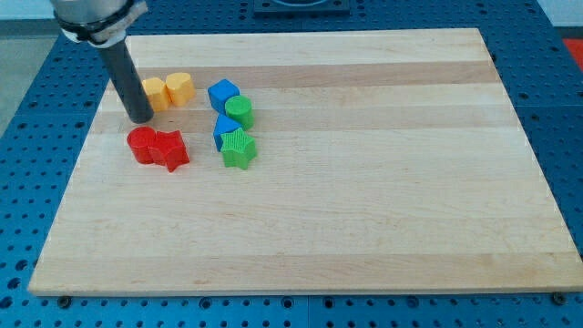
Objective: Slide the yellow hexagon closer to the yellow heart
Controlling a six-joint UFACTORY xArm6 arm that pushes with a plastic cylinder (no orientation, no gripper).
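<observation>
Wooden planks make up the bench, which lies on a blue perforated surface. All the blocks are gathered toward the view's upper left.

Two yellow blocks are seen side by side near the top edge: the yellow hexagon on the view's left and the yellow heart on its right, the two touching or very nearly so. The hexagon is partly covered by the dark rod.

The rod comes down from the view's top left, and my tip is placed just below and to the left of the yellow hexagon, right against or close beside it; contact cannot be confirmed. No hand with parts to open or close is fitted, so no such state can be told.

Just below the tip, a red round-looking block and a red star-like block are found touching each other.

To the view's right of the yellow pair, a column is formed by a blue block, a green cylinder, a second blue block and a green star, each pressed close to its neighbour.
</observation>
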